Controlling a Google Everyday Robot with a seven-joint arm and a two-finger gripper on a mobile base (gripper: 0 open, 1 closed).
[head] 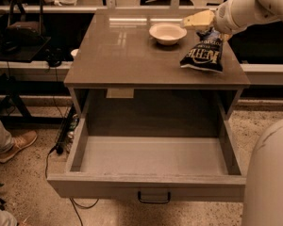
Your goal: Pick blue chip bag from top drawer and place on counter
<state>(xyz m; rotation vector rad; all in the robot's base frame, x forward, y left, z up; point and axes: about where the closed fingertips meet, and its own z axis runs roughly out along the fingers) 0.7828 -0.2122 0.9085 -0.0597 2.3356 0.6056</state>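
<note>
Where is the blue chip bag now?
Camera view: the blue chip bag is on the counter at picture right, beside the white bowl, with the gripper just above it.
</note>
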